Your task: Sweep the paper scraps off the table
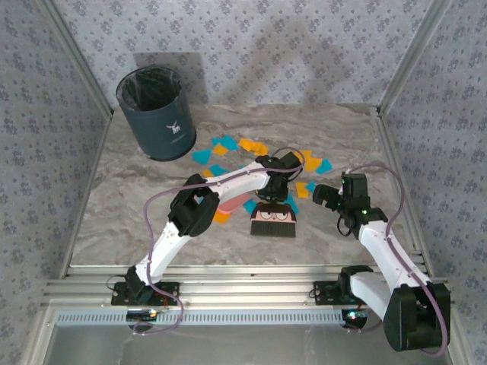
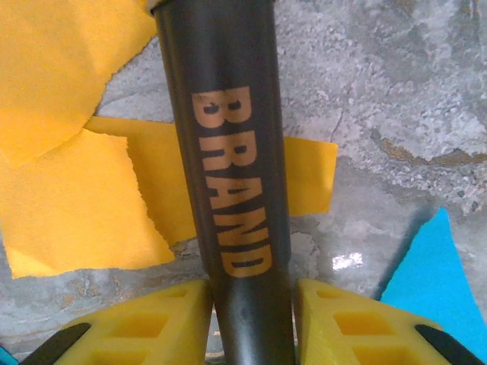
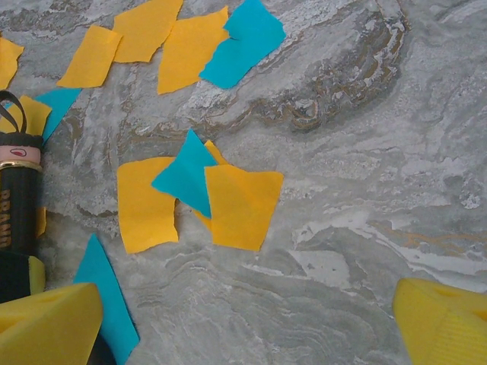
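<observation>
The paper scraps (image 1: 247,144) are small flat pieces with torn edges, bright orange or teal-blue, roughly square or triangular. They lie scattered on the table (image 1: 129,190), a grey-beige veined marble surface, in a loose band across its middle and far part, to the right of the bin (image 1: 154,114) and around both grippers. The right wrist view shows four teal pieces and at least seven orange ones, and near its centre one teal triangle overlaps two orange squares. The left wrist view shows three overlapping orange pieces and one teal triangle at the right. One dark bin with a black liner stands at the far left of the table. One brush (image 1: 274,220), its head printed with a face, rests on the table near the centre. The left gripper (image 2: 251,323) is clamped narrowly on the dark handle (image 2: 228,152) of the brush, lettered BRAND in orange. The right gripper (image 3: 247,304) hangs over the scraps right of the brush, jaws spread wide and holding nothing.
</observation>
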